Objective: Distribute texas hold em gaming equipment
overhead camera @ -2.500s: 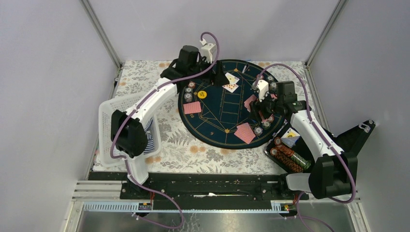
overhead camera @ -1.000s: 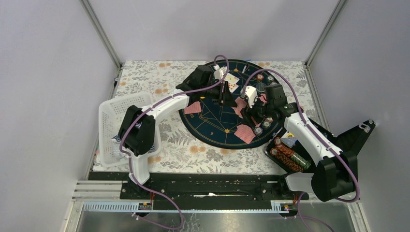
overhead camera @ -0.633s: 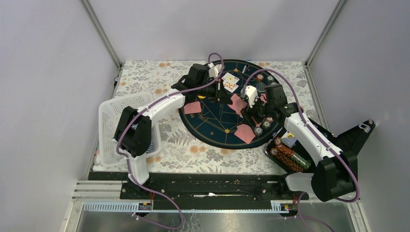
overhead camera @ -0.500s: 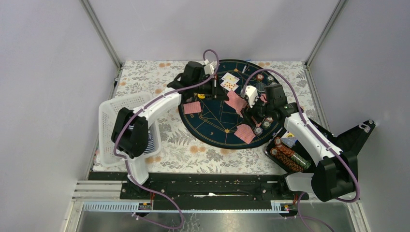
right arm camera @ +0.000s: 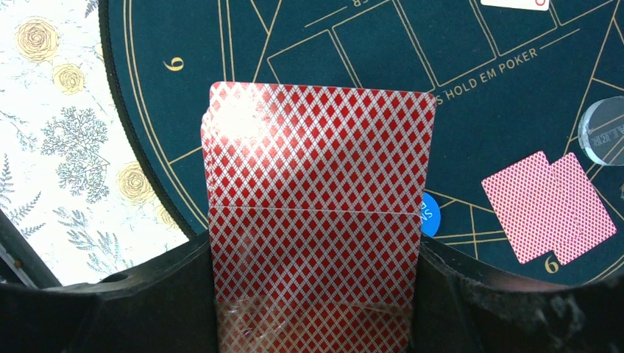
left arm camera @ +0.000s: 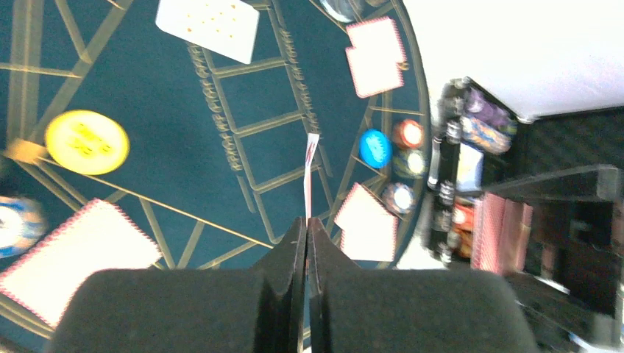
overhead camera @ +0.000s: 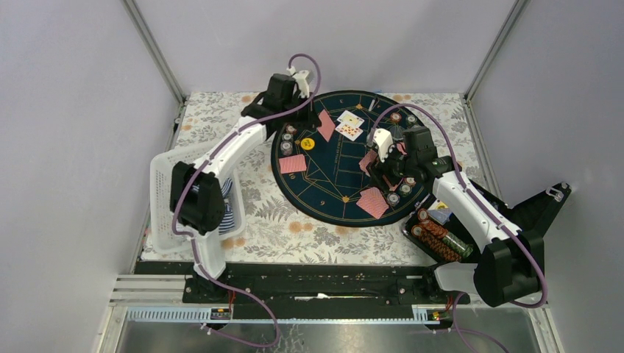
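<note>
My left gripper [overhead camera: 315,123] hovers over the far left of the round dark mat [overhead camera: 331,184], shut on one red-backed playing card [overhead camera: 326,125]. That card shows edge-on in the left wrist view [left arm camera: 311,173], sticking out past the closed jaws [left arm camera: 307,220]. My right gripper [overhead camera: 371,163] holds the red-backed deck [right arm camera: 316,184] between its fingers [right arm camera: 456,279] over the mat's right side. Face-up cards [overhead camera: 350,125], red-backed cards [overhead camera: 293,163] [overhead camera: 372,202], a yellow disc [overhead camera: 307,143], a blue disc [left arm camera: 375,148] and chip stacks [overhead camera: 287,140] [overhead camera: 401,121] lie on the mat.
A white basket [overhead camera: 165,191] with a striped cloth [overhead camera: 227,213] sits at the left edge. An open black case [overhead camera: 441,235] with chip rows lies at the right front. A floral cloth [overhead camera: 294,228] covers the table.
The left gripper closed on a card by the deck at the mat's middle and carried it back and left. The right arm with the deck stayed put.
</note>
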Controlling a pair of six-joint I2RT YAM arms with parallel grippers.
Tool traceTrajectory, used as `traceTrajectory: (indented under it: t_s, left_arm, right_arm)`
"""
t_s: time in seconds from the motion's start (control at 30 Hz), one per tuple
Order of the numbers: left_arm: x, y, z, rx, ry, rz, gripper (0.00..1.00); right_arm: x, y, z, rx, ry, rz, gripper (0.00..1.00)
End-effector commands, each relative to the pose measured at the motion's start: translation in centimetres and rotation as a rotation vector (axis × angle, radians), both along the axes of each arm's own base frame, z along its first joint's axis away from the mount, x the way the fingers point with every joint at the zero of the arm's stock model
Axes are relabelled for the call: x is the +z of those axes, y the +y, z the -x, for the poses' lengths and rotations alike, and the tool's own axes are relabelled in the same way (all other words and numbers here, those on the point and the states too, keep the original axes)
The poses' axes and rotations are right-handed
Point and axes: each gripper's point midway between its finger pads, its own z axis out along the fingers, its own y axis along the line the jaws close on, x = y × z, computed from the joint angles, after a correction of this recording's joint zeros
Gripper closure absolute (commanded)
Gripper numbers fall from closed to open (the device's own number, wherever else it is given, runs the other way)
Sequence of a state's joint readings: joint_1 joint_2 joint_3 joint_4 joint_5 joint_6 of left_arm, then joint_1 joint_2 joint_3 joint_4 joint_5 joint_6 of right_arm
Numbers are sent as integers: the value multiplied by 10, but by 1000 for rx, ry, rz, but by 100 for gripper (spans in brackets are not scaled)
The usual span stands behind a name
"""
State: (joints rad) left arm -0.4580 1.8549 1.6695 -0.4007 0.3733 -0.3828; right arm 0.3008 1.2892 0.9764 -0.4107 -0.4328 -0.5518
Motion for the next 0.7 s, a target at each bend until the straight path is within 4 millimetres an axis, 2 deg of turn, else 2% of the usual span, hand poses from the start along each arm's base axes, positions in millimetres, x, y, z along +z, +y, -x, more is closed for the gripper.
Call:
traceTrajectory:
  t_s: [0.0,0.2,0.47,0.6,0.67]
  left_arm:
    - [-8,18,-44,114,-191,-351,100]
    - [-33,8,-84,157,-303,-588,91]
    - [-67,-7,-120,193,-424,-826,100]
    - [-81,-16,-125,180,-405,-754,100]
    - [-81,-22,-118,145,-372,-665,94]
  right_arm:
    - [23,0,-11,-20,-89,-23,100]
    - [24,-1,-11,-24,-92,-25,100]
    - [24,-1,-10,-21,-92,-32,100]
    - [24,-3,-11,-29,-95,-28,100]
    - [26,-5,-11,-33,-99,-32,100]
